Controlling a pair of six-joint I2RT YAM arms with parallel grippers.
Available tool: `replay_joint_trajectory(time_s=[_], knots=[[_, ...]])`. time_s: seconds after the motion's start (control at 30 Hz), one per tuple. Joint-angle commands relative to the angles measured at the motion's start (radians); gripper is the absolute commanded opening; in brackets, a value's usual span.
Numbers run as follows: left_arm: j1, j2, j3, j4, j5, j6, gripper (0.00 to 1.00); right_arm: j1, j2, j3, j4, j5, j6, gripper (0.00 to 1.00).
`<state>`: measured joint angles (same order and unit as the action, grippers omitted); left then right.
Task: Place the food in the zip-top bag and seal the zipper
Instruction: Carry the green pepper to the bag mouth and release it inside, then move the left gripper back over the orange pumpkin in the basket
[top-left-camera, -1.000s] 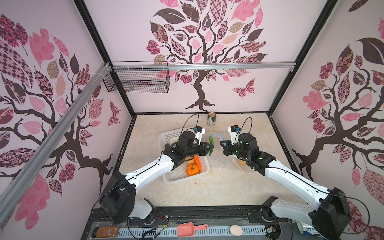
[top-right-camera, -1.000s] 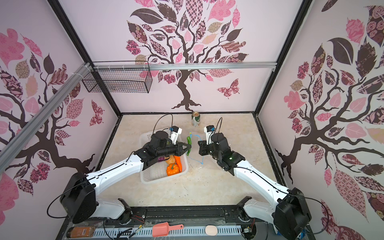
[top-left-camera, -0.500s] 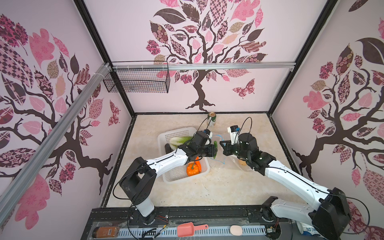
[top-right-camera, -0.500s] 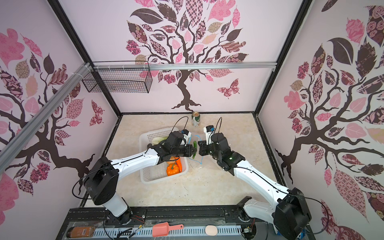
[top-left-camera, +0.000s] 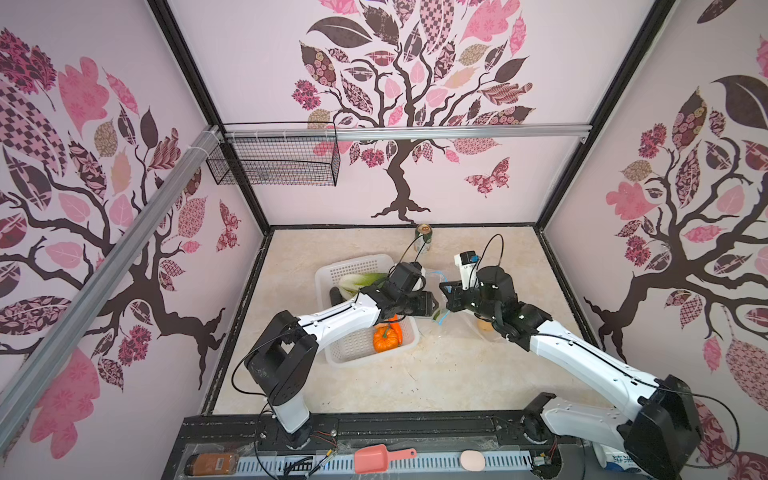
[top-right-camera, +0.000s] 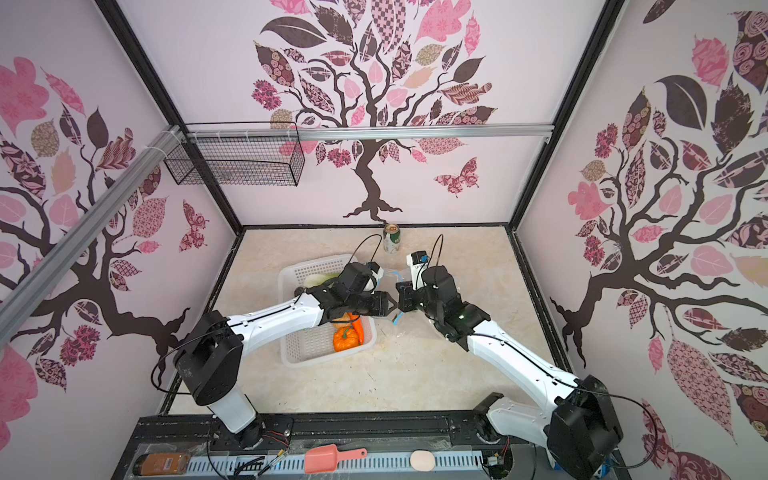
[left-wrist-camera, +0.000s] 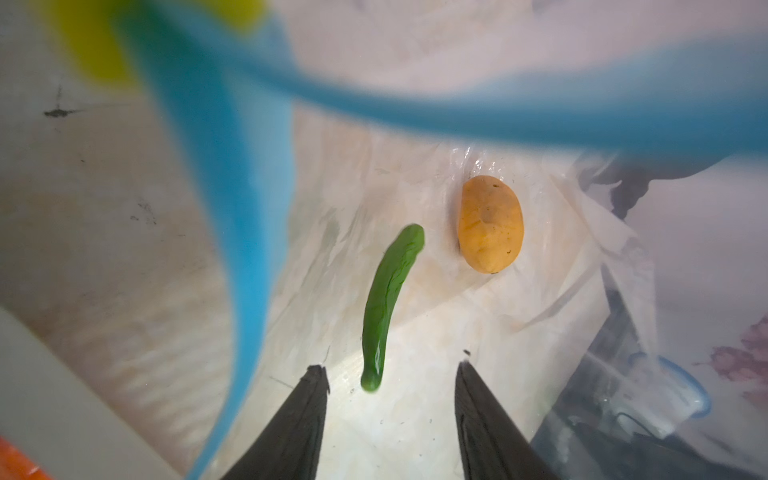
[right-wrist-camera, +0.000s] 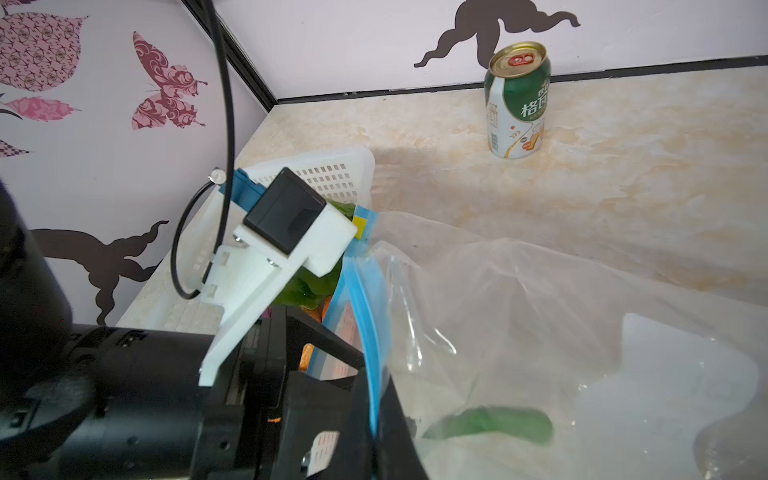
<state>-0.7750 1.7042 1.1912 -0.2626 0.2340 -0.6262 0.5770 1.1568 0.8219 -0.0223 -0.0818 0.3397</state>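
My left gripper (left-wrist-camera: 390, 374) stands open inside the mouth of the clear zip-top bag (right-wrist-camera: 540, 311), with nothing between its fingers. A slim green pepper (left-wrist-camera: 388, 307) lies loose in the bag just beyond them, next to a potato (left-wrist-camera: 490, 224). My right gripper (right-wrist-camera: 376, 440) is shut on the bag's blue zipper (right-wrist-camera: 370, 332) and holds the mouth up. In both top views the two grippers meet tip to tip, left (top-left-camera: 434, 305) and right (top-left-camera: 446, 301). A pumpkin (top-left-camera: 384, 338), a carrot (top-left-camera: 398, 328) and lettuce (top-left-camera: 361, 280) lie in the white basket (top-left-camera: 353, 266).
A green-and-white drink can (top-left-camera: 424, 239) stands upright near the back wall. The white basket sits just left of the bag's mouth, under my left arm. A wire basket (top-left-camera: 274, 160) hangs on the back left rail.
My left gripper carried the green pepper right to the bag's mouth, then opened. The pepper now lies inside the bag. The right gripper has kept its hold.
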Motion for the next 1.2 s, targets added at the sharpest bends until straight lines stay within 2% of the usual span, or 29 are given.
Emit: replay_joint_trajectory(time_s=[0.0,0.13,0.4,0.5,0.53,0.57,0.63,1.0,1.17], knots=[[-0.005,-0.070,0.035,-0.005,0.028,0.028,0.57,-0.005,-0.016,0.011,-0.004,0.018,-0.010,0.00],[-0.004,-0.162,-0.004,-0.034,0.003,0.057,0.60,-0.004,-0.018,0.014,-0.010,0.038,-0.017,0.00],[0.003,-0.377,-0.088,-0.250,-0.212,0.119,0.70,-0.005,-0.016,0.016,-0.006,0.065,-0.025,0.00],[0.015,-0.442,-0.133,-0.317,-0.292,0.122,0.80,-0.004,-0.016,0.014,-0.002,0.066,-0.026,0.00],[0.021,-0.460,-0.147,-0.334,-0.307,0.121,0.90,-0.004,-0.016,0.014,-0.003,0.065,-0.025,0.00],[0.027,-0.473,-0.163,-0.350,-0.314,0.120,0.93,-0.005,-0.017,0.014,-0.003,0.065,-0.026,0.00],[0.035,-0.485,-0.185,-0.382,-0.320,0.114,0.98,-0.004,-0.019,0.014,-0.004,0.065,-0.028,0.00],[0.033,-0.401,-0.252,-0.433,-0.323,0.099,0.99,-0.004,-0.023,0.013,-0.009,0.066,-0.027,0.00],[0.003,-0.333,-0.258,-0.424,-0.323,0.094,0.98,-0.005,-0.022,0.011,-0.010,0.068,-0.027,0.00]])
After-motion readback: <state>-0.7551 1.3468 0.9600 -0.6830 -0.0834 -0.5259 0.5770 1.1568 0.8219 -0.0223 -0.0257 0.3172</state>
